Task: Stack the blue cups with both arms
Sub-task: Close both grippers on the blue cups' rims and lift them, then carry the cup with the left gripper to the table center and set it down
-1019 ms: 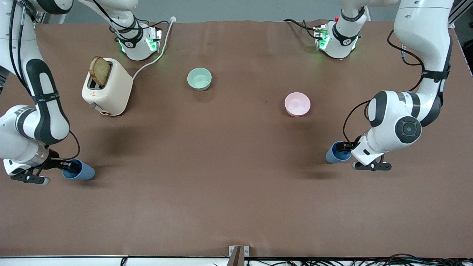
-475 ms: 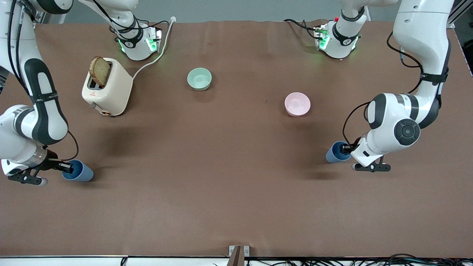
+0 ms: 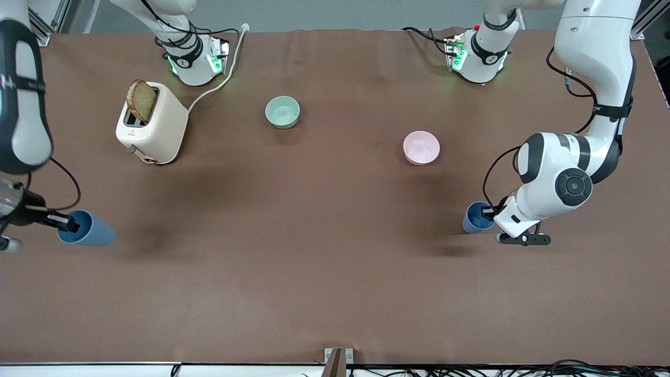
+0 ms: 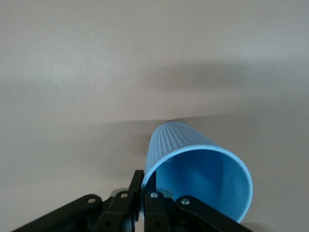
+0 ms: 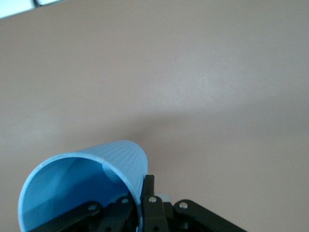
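Observation:
One blue cup (image 3: 477, 218) is near the left arm's end of the table. My left gripper (image 3: 490, 212) is shut on its rim, one finger inside and one outside, and the cup still stands on the table. In the left wrist view the cup (image 4: 203, 169) opens toward the camera, with the gripper (image 4: 145, 193) pinching its wall. The other blue cup (image 3: 89, 235) is tilted, mouth toward the arm, over the right arm's end of the table. My right gripper (image 3: 68, 224) is shut on its rim. The right wrist view shows this cup (image 5: 87, 183) pinched by the gripper (image 5: 144, 200).
A cream toaster (image 3: 152, 124) with a slice of bread stands near the right arm's base. A mint-green bowl (image 3: 282, 111) and a pink bowl (image 3: 421, 147) sit on the brown table (image 3: 314, 251), farther from the front camera than both cups.
My right gripper has risen and carried its cup toward the right arm's end of the table. The left gripper and its cup have barely moved.

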`<state>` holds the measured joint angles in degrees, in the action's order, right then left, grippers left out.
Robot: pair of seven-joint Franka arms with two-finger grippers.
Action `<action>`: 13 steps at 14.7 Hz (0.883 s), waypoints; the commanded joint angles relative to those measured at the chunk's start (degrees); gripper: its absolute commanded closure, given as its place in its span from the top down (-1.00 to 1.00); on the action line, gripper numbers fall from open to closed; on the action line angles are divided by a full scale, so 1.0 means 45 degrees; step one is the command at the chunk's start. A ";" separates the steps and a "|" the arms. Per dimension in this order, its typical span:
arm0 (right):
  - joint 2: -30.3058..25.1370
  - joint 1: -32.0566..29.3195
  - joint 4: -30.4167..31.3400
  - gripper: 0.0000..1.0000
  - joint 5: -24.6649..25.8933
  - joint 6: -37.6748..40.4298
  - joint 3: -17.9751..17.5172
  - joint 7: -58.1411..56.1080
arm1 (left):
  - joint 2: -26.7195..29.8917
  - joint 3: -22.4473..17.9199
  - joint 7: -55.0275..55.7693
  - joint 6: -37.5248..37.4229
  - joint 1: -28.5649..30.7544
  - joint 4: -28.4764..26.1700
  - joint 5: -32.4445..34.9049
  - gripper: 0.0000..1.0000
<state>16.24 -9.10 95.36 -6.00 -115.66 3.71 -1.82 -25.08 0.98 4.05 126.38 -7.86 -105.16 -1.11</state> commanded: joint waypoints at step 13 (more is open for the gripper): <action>-0.5229 0.1104 0.0528 -0.96 0.0825 0.5193 -0.0259 0.1010 | -0.3469 0.2047 -0.0217 -0.2895 -0.5458 0.6787 -0.0086 -0.99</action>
<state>-5.21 -4.54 95.89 -3.76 -92.62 2.76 1.80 -36.63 10.57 4.71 112.00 -31.42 -79.26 -1.23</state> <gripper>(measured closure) 0.960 0.952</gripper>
